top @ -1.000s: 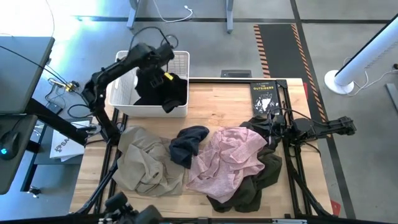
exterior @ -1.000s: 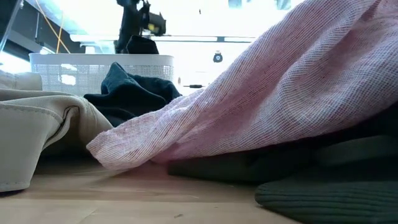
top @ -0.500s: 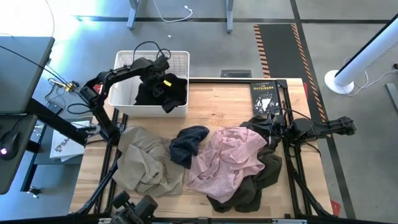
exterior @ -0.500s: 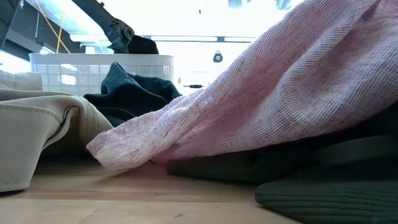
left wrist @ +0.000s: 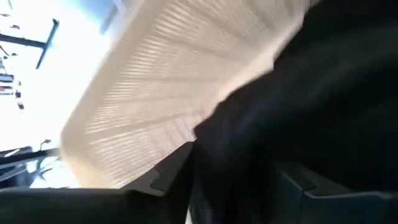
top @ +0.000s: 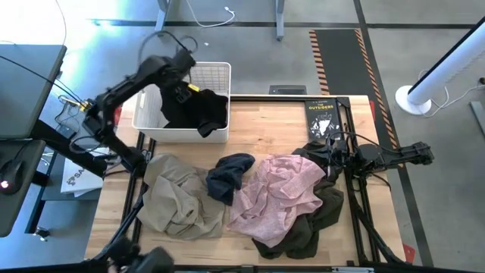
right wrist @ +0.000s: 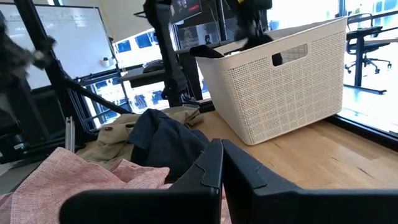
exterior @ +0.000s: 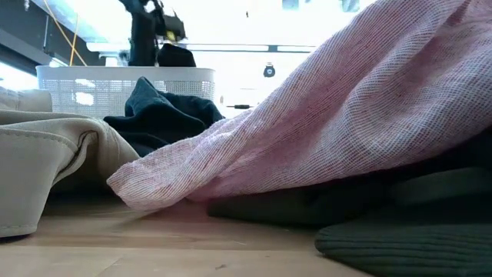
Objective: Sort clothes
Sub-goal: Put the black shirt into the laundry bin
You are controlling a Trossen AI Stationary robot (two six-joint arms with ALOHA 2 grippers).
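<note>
Currently | left gripper (top: 179, 76) over basket (top: 220, 72), jaw state unclear | black garment (top: 198, 112) directly below | right gripper (top: 331, 158) jaws pressed together.

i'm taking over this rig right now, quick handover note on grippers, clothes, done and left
Left gripper: above the white basket, fingers still at the black garment, which lies in the basket with a corner over its front wall.
Right gripper: shut, parked at the table's right edge by the book.
Done: black garment binned.
Left on the table: khaki garment, navy-grey piece, pink garment, olive garment beneath the pink.
</note>
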